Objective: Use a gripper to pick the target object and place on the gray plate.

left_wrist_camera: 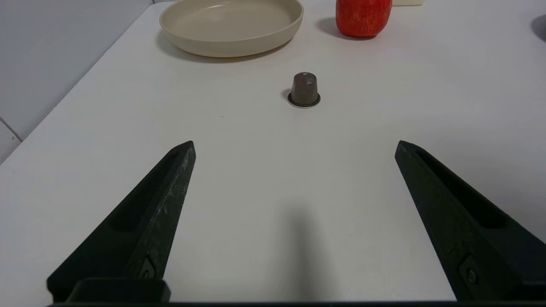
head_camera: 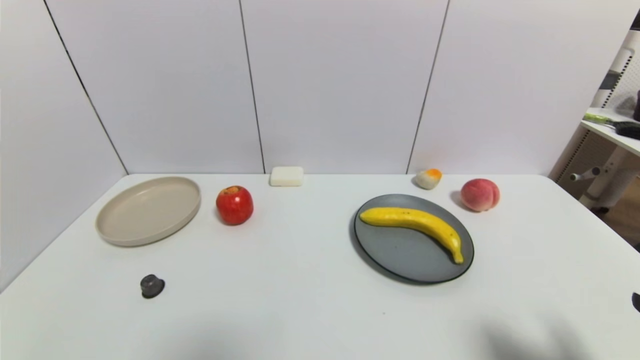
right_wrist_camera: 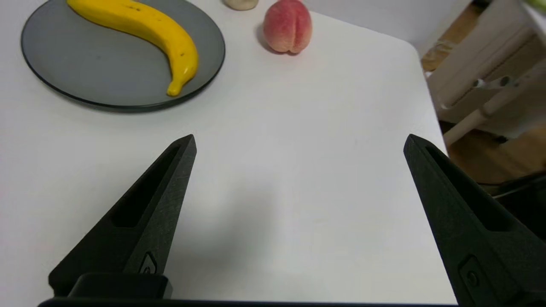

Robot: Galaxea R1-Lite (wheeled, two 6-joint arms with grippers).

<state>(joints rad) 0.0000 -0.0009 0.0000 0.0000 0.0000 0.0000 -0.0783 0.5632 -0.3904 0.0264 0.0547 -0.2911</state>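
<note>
The yellow banana (head_camera: 415, 226) lies across the gray plate (head_camera: 400, 255) at the table's right middle. Both also show in the right wrist view, the banana (right_wrist_camera: 145, 27) on the plate (right_wrist_camera: 85, 72). My right gripper (right_wrist_camera: 298, 143) is open and empty, over bare table near the front right, apart from the plate. My left gripper (left_wrist_camera: 294, 147) is open and empty over the front left of the table. Only a dark fingertip of my right gripper shows in the head view, at its right edge.
A beige plate (head_camera: 115, 231) and a red apple (head_camera: 234, 204) stand at the back left. A small dark capsule (head_camera: 151, 285) sits front left. A white block (head_camera: 286, 176), a small orange-topped piece (head_camera: 429, 178) and a pink peach (head_camera: 480, 194) lie at the back. The table's right edge (right_wrist_camera: 426, 98) is near.
</note>
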